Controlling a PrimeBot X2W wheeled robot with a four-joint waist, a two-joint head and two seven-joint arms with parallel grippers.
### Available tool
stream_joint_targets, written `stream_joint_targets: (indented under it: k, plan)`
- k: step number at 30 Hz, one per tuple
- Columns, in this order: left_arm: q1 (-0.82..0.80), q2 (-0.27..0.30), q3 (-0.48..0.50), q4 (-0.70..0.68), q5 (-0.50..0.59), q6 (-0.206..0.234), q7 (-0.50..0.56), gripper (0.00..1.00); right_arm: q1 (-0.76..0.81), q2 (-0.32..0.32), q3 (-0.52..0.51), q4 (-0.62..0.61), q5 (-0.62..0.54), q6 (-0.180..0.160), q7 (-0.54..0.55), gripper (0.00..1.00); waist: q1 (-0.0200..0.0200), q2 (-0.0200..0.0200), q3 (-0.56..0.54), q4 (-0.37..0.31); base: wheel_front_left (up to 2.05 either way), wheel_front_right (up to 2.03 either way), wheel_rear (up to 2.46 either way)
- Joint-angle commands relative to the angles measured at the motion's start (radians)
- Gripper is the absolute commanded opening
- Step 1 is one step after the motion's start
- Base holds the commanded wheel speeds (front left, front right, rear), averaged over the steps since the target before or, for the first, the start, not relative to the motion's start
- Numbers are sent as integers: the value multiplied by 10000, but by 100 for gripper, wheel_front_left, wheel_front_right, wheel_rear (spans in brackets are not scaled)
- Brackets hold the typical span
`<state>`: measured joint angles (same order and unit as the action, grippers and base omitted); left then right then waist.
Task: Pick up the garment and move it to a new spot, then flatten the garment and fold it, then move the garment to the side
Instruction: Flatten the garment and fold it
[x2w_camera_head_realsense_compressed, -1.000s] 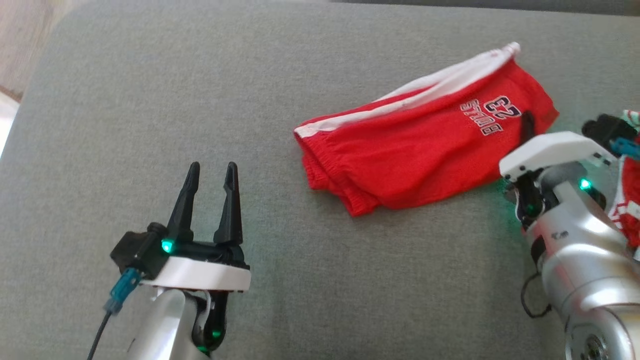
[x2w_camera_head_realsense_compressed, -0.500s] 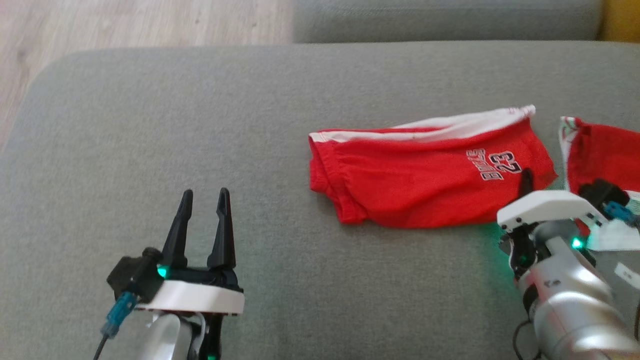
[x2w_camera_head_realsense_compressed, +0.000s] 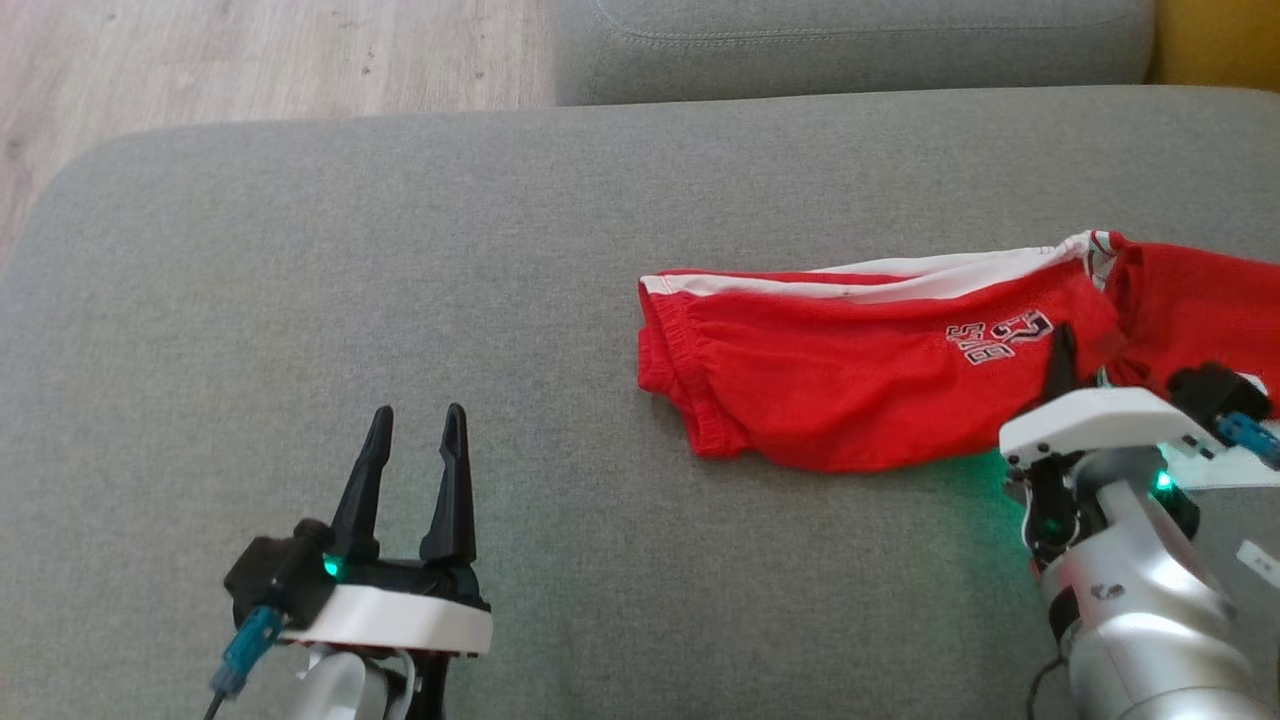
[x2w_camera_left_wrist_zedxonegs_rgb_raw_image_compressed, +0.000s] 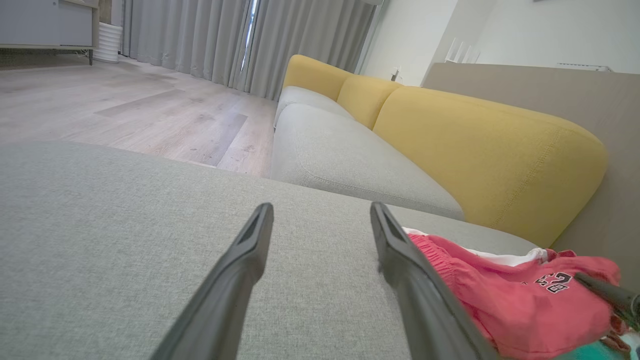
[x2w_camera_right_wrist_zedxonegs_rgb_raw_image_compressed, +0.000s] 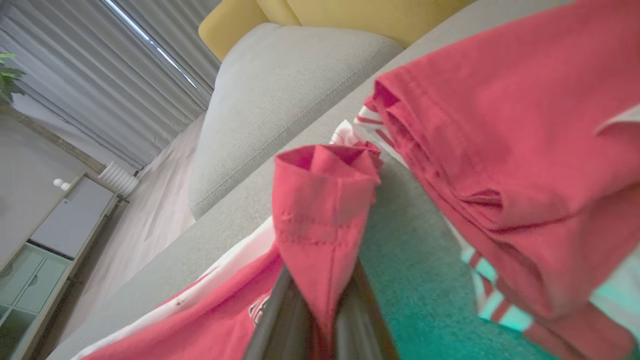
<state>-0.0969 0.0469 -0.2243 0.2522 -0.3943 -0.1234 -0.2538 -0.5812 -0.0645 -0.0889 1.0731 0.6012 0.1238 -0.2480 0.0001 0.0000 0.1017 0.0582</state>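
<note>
The garment (x2w_camera_head_realsense_compressed: 850, 390) lies on the cushion (x2w_camera_head_realsense_compressed: 400, 250), right of the left hand (x2w_camera_head_realsense_compressed: 419, 412).

This is a home living room. A sofa (x2w_camera_left_wrist_zedxonegs_rgb_raw_image_compressed: 350, 165) with grey seat cushions and yellow backs (x2w_camera_left_wrist_zedxonegs_rgb_raw_image_compressed: 480, 150) stands before a pale wall (x2w_camera_left_wrist_zedxonegs_rgb_raw_image_compressed: 525, 30). Past it lies a wood-plank floor (x2w_camera_left_wrist_zedxonegs_rgb_raw_image_compressed: 125, 105), and long grey curtains (x2w_camera_left_wrist_zedxonegs_rgb_raw_image_compressed: 200, 35) hang down to it, daylight showing through a gap. A low white ribbed plant pot stands by the curtains beside a grey cabinet (x2w_camera_left_wrist_zedxonegs_rgb_raw_image_compressed: 45, 22). A leafy plant (x2w_camera_right_wrist_zedxonegs_rgb_raw_image_compressed: 7, 75) shows at one edge. A red garment (x2w_camera_head_realsense_compressed: 850, 390) lies on a seat cushion.
</note>
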Motion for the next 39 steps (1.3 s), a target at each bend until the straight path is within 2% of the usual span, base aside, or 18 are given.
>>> stream_joint_targets:
  k: [1,6,13,23,29,39]
  plan:
    - [-329,33,310,-280,101,-9,-80,100,-134,141,451,-493,132,69,-136,0,-1,0,6,31,0,0,0]
    - [-364,33,370,-224,129,-22,-80,100,-89,142,997,-1059,464,69,-136,0,-1,0,-42,118,0,0,0]
    - [-327,33,333,-112,51,-38,-80,100,260,142,2688,-2426,1523,69,-137,0,-1,0,-246,339,0,0,0]
    - [-240,33,345,-13,3,-46,-80,100,679,142,4989,-3542,2498,69,-137,0,-1,0,-399,729,0,0,0]
    - [-235,33,348,4,24,-50,-80,100,698,143,6118,-3554,2620,69,-137,0,-1,0,-392,927,0,0,0]
    - [-261,33,408,-13,49,-56,-80,100,486,143,7691,-2790,2664,69,-47,0,-1,0,-270,1085,0,0,0]
